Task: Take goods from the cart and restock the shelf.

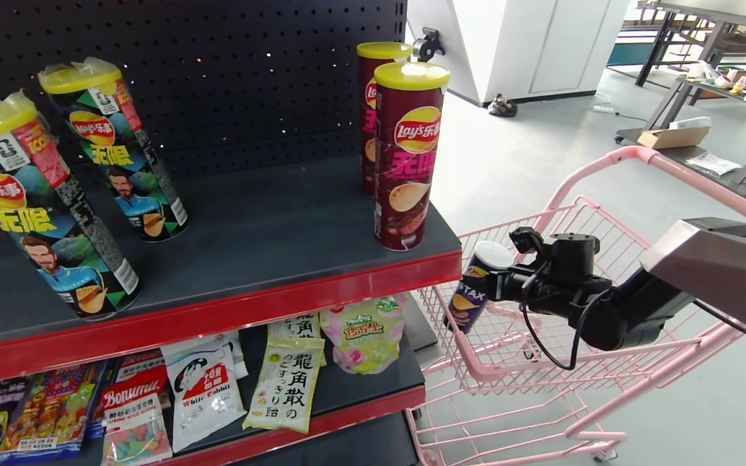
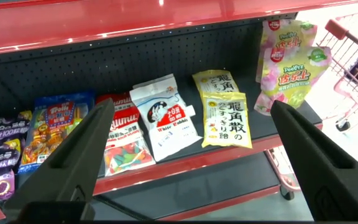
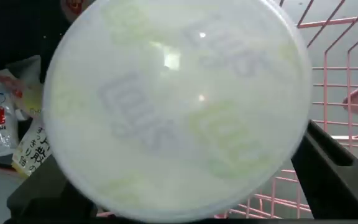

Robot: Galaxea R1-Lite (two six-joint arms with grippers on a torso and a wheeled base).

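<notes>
Four cans (image 1: 408, 155) shelved; right gripper (image 1: 486, 285) open around fifth can (image 1: 467, 305).

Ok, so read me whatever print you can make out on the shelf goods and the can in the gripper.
"Lay's": front maroon chip can.
"White Rabbit": white candy bag.
"龍角散": yellow lozenge pouch.
"TAX", partly hidden: can in the right gripper.
Barcode stickers on the blue-green chip cans: too small to read.

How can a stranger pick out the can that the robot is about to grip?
Find the pink cart right of the shelf. Over the cart's shelf-side corner, the right claw is open around one can. Unlike the tall yellow-lidded cans on the shelf, it is dark blue with a white lid.
</notes>
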